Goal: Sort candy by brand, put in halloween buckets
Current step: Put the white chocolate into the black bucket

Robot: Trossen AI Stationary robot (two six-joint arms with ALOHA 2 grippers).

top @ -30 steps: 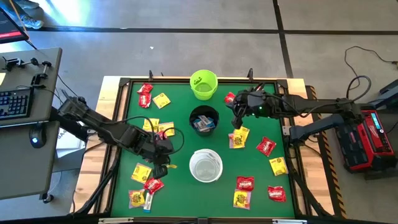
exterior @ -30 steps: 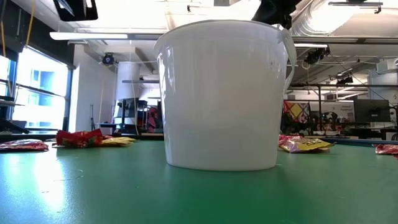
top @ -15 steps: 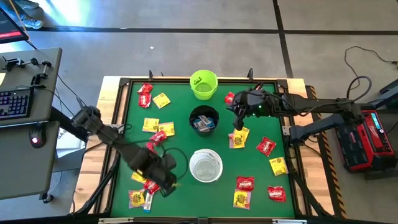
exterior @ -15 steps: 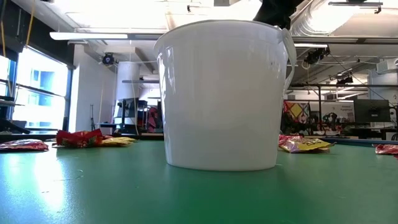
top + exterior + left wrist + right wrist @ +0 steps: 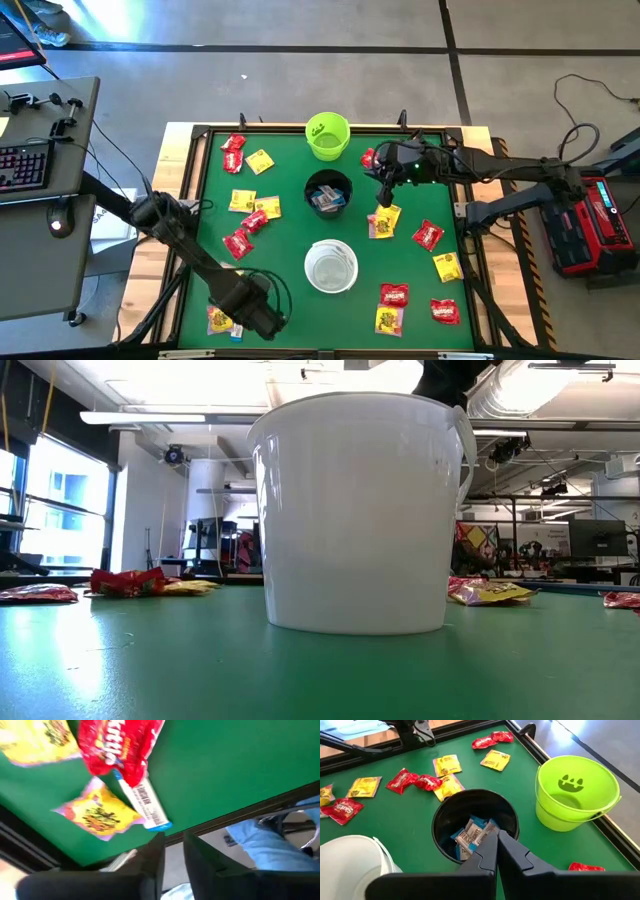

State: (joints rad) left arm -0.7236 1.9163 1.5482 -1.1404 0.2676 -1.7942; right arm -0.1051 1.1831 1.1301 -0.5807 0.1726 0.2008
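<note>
Red, yellow and blue-and-white candy packets lie scattered on the green table (image 5: 290, 290). The green bucket (image 5: 327, 135) stands at the far edge. The black bucket (image 5: 327, 193) is in the middle, with blue-and-white packets (image 5: 472, 836) inside. The white bucket (image 5: 331, 266) stands nearer. My left gripper (image 5: 262, 318) hangs above the near left corner, pointing steeply down with its fingers a little open (image 5: 173, 851) and nothing between them. It is just short of a red packet (image 5: 120, 745), a blue-and-white one (image 5: 145, 802) and a yellow one (image 5: 97, 812). My right gripper (image 5: 383, 195) is shut (image 5: 497, 840) and hovers beside the black bucket's right.
More packets lie at the far left (image 5: 245, 155), the middle left (image 5: 250, 210) and the right half (image 5: 430, 237). A raised black frame (image 5: 330, 349) rims the table. The white bucket (image 5: 360, 510) fills the low view, with packets (image 5: 490, 592) lying behind it.
My left gripper has swung from the middle left of the table toward the near edge, sinking and rolling about its own line as it went. It now hangs over the near-left cluster of packets. The right arm has kept still.
</note>
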